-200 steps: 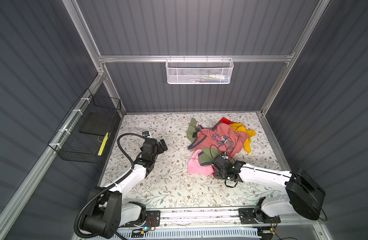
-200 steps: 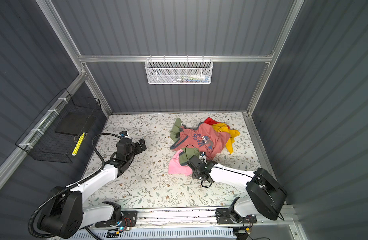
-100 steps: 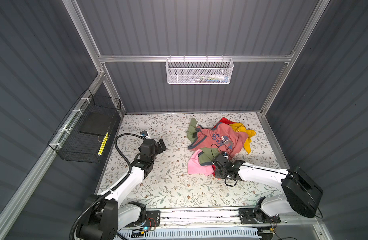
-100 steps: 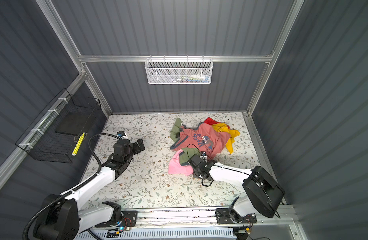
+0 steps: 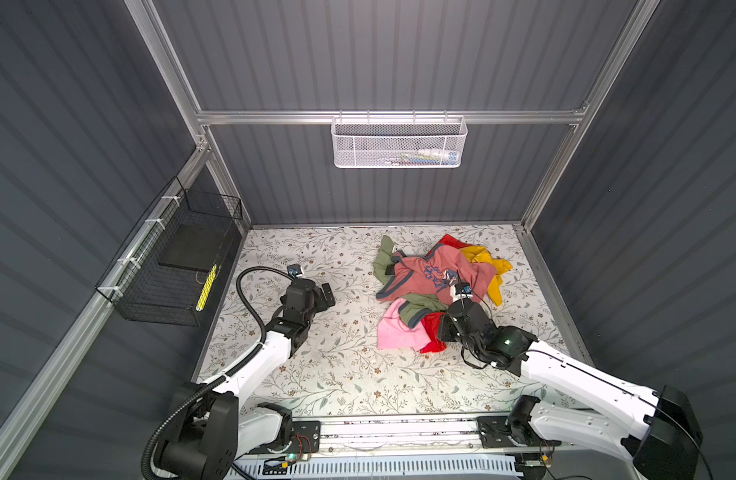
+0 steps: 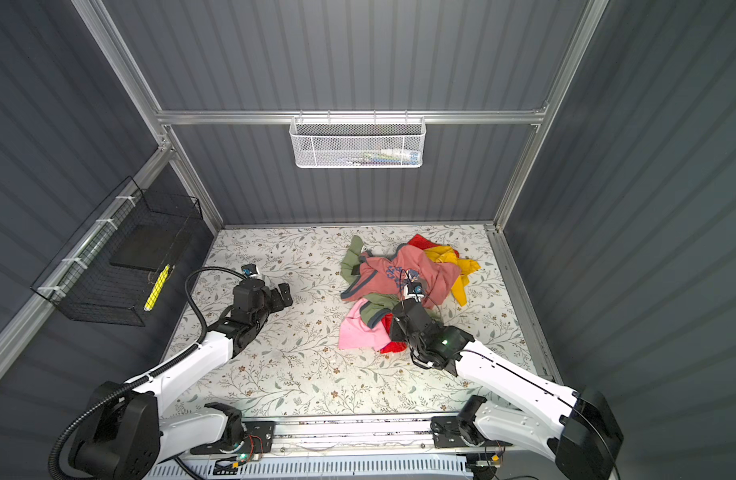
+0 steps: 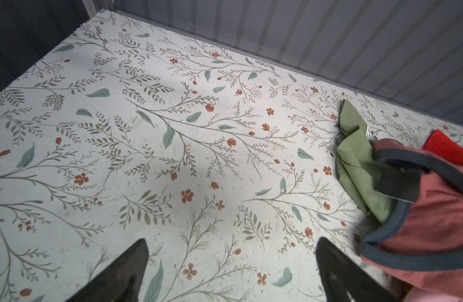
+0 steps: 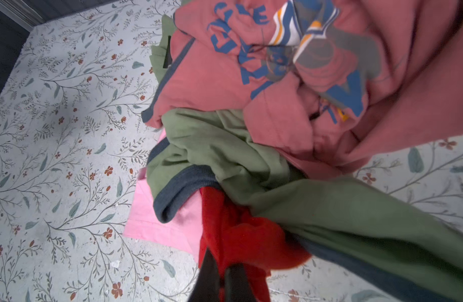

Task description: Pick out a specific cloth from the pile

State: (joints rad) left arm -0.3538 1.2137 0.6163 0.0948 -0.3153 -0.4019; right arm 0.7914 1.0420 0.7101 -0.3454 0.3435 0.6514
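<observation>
I see the cloth (image 8: 246,240) as bright red. In the pile (image 5: 474,274), the shirt (image 5: 424,270) is salmon-pink with blue print and navy trim. Beside the shirt lie an olive green garment (image 5: 420,306), a light pink cloth (image 5: 393,332) and a mustard yellow garment (image 5: 493,270). The bench (image 5: 316,374) is pale, with grey-green sprigs and rust-red flowers.

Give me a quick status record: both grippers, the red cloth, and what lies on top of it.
right gripper: jaws shut on red cloth
left gripper: jaws open, empty, over bare table beside pile
red cloth: at pile's near edge, partly under green shirt, touching pink cloth
extraction: not yet free of pile
</observation>
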